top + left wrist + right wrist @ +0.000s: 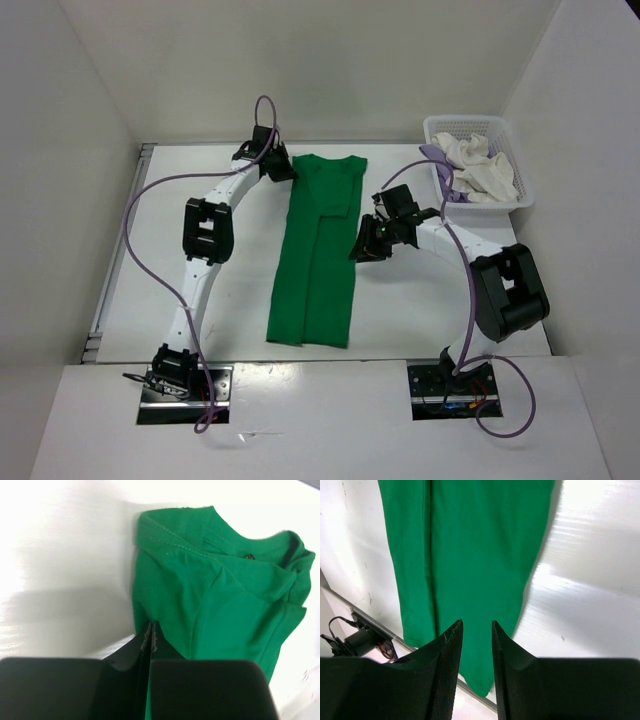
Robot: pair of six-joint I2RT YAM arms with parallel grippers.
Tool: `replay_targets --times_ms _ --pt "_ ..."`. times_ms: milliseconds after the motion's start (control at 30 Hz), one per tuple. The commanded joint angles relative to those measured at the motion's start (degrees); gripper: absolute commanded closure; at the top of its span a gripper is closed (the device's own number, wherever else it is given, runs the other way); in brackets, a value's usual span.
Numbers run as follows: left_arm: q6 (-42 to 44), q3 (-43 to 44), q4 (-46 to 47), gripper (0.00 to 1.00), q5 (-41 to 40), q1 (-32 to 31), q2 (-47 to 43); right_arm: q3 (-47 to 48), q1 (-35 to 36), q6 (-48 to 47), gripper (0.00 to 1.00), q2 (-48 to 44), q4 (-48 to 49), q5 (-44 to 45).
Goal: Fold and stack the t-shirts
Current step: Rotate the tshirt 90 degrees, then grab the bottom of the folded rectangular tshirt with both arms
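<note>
One shirt, the green t-shirt (315,250), lies flat as a long, folded strip. The left gripper (151,630) has its jaws pressed together on the strip's side edge near the collar, with cloth apparently pinched between them. The right gripper (476,625) hovers with jaws partly spread and empty, beside the middle of the strip's right edge. A shallow pinch could slip on lifting, and a one-sided pull might skew the fold.
</note>
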Motion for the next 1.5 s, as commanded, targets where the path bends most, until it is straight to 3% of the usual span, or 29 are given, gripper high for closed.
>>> replay_targets --times_ms 0,233,267,333,367,500,533,600,667,700,733,767,833,900,967,1233,1267,1300,1333,1400,1467 --pt "-3.39 2.13 0.61 1.00 -5.58 1.08 -2.08 2.51 -0.65 -1.16 0.65 0.25 0.37 -1.28" --pt "-7.08 -0.68 2.02 0.98 -5.18 5.04 -3.93 1.98 -0.65 -2.40 0.65 1.40 0.37 -1.28" --pt "-7.09 -1.46 4.28 0.78 -3.15 5.04 -3.94 1.46 -0.65 -2.40 0.65 1.40 0.37 -1.89" --pt "-6.22 -2.17 5.44 0.59 0.37 5.04 -4.55 0.93 -0.65 -2.93 0.65 0.88 0.37 -2.51" --pt "-5.51 -3.74 5.44 0.42 0.99 5.04 -6.21 0.32 -0.65 -2.93 0.65 0.17 0.37 -2.51" --pt "-2.88 -16.72 7.54 0.22 0.48 5.04 -17.18 -2.40 -0.65 -0.39 0.65 -2.89 0.89 -0.32" --pt "-1.65 -27.90 10.34 0.11 -0.05 5.04 -23.74 -4.76 -0.65 1.45 0.65 -3.78 1.42 0.47" --pt "-1.12 -44.25 13.16 0.02 -0.06 5.04 -29.93 -8.89 -0.65 4.69 0.65 -6.42 2.65 0.48" --pt "-1.11 -54.50 13.88 0.02 3.01 5.04 -38.28 -11.10 0.58 7.17 0.65 -8.08 4.49 0.48" --pt "-1.64 -59.78 14.49 0.11 4.24 5.04 -41.09 -12.07 1.54 8.31 0.65 -8.96 5.11 0.48" --pt "-2.16 -64.88 15.11 0.30 4.86 3.91 -43.99 -13.56 2.68 10.32 0.66 -11.06 5.64 1.87" --pt "-2.17 -72.93 14.59 0.65 4.17 2.94 -49.67 -13.57 5.30 11.39 0.69 -12.21 5.64 2.75" --pt "-2.70 -78.96 10.73 0.82 3.46 -0.22 -57.76 -14.19 8.04 13.76 0.72 -15.38 5.64 5.83" --pt "-4.61 -86.41 6.43 0.84 4.08 -3.20 -65.32 -14.71 11.65 15.17 0.95 -18.01 4.59 9.59" --pt "-6.99 -90.48 2.13 0.84 4.60 -5.06 -70.10 -15.50 14.19 18.50 0.98 -19.34 4.06 11.63" --pt "-14.03 -104.99 -1.76 0.78 12.51 -7.09 -87.42 -22.79 16.23 25.80 0.64 -22.85 8.63 7.95" --pt "-14.82 -106.05 -1.76 0.76 13.03 -7.09 -88.65 -22.80 16.23 25.81 0.56 -23.56 8.63 8.64" --pt "-14.82 -107.80 -1.15 0.76 14.69 -7.09 -90.75 -23.58 16.23 26.59 0.39 -24.43 8.11 9.43" --pt "-14.82 -108.51 -1.76 0.76 14.71 -7.09 -91.91 -24.20 16.23 27.56 0.32 -26.44 8.10 9.44" --pt "-17.27 -110.97 -0.98 0.79 14.71 -7.09 -96.19 -25.26 16.23 30.01 0.30 -28.13 8.10 10.75" --pt "-19.47 -114.66 1.12 0.74 15.85 -7.09 -98.33 -26.05 16.23 30.56 0.30 -28.75 7.06 10.76"
